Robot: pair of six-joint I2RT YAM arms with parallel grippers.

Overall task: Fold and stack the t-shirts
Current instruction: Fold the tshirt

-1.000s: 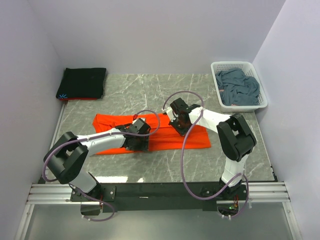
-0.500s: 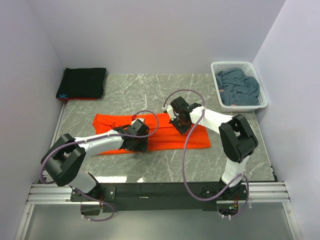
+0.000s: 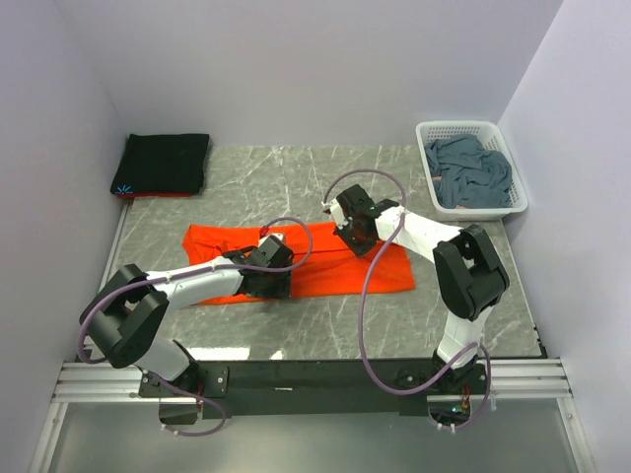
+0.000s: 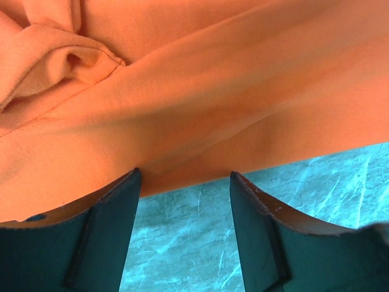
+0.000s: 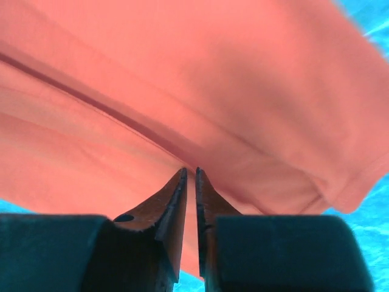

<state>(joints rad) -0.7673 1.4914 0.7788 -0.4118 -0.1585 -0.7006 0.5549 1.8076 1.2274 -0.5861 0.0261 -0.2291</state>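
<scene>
Orange t-shirt (image 3: 385, 271): only wrist views show left gripper (image 4: 185, 176) apart, right gripper (image 5: 189, 171) almost together, grip unclear.

- Left arm (image 3: 187, 281), right arm (image 3: 419, 232): white tubular links between bulky black joint housings (image 3: 471, 271).
- Purple cable (image 3: 363, 315): one per arm, in loose loops.
- Left gripper (image 4: 184, 182), right gripper (image 5: 189, 173): dark wedge-shaped fingers (image 4: 106, 237), upper edges brownish.
- Bases: bolted to a black plate (image 3: 315, 379) on a silver rail (image 3: 99, 379).
</scene>
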